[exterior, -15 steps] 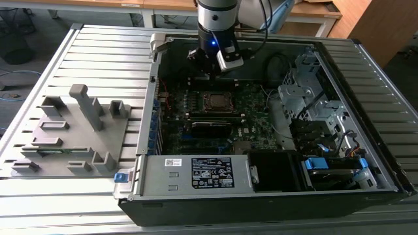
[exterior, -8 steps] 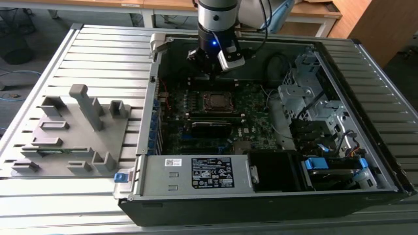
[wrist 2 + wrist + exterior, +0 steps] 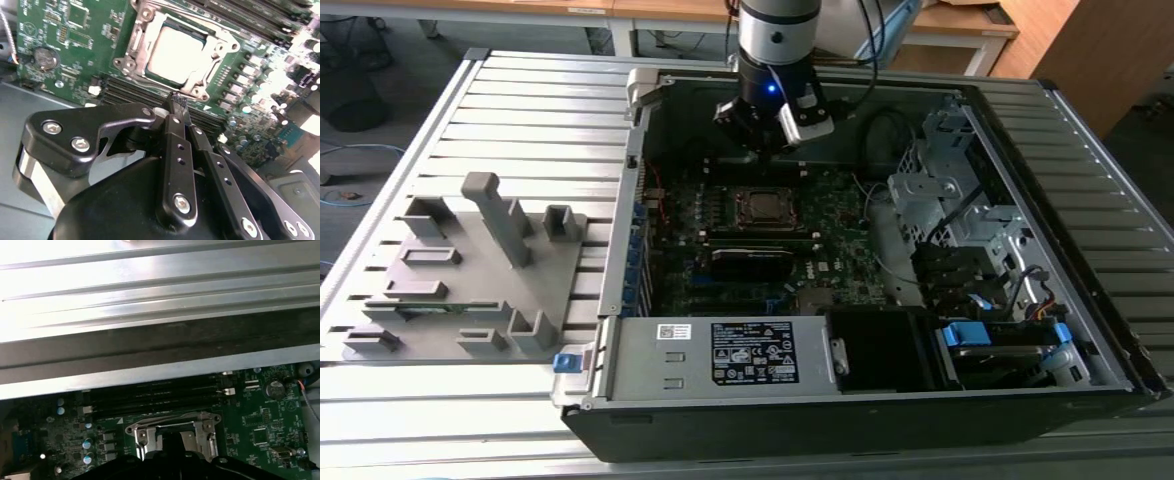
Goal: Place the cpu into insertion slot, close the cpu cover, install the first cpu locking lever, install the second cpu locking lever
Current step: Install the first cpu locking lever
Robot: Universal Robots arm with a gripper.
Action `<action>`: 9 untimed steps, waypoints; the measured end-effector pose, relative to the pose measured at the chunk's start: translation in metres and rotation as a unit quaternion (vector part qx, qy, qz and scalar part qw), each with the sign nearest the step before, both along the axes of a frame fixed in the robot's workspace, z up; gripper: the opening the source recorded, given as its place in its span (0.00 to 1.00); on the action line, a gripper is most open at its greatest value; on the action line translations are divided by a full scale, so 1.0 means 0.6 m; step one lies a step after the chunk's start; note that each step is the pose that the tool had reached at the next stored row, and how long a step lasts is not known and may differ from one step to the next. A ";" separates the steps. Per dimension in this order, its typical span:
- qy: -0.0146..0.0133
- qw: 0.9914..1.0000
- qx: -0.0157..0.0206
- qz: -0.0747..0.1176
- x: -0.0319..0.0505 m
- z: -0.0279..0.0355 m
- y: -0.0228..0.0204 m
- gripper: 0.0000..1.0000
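The open computer case (image 3: 881, 260) leaves room from above over the motherboard at the frame's centre in the exterior view. The pincer (image 3: 767, 135) hangs just above the socket's cpu cover (image 3: 762, 205), inside the case's far wall. Toward the exterior view's right, drive cages (image 3: 947, 190) and cables crowd the passage. At lower centre, the power supply box (image 3: 720, 355) blocks the near edge.
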State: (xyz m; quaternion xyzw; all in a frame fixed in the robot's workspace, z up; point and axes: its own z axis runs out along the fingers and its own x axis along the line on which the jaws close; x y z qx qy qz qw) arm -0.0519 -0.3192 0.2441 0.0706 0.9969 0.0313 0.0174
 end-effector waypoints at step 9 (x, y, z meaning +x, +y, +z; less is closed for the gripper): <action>0.001 1.000 -0.001 0.004 0.019 -0.002 -0.0001 0.11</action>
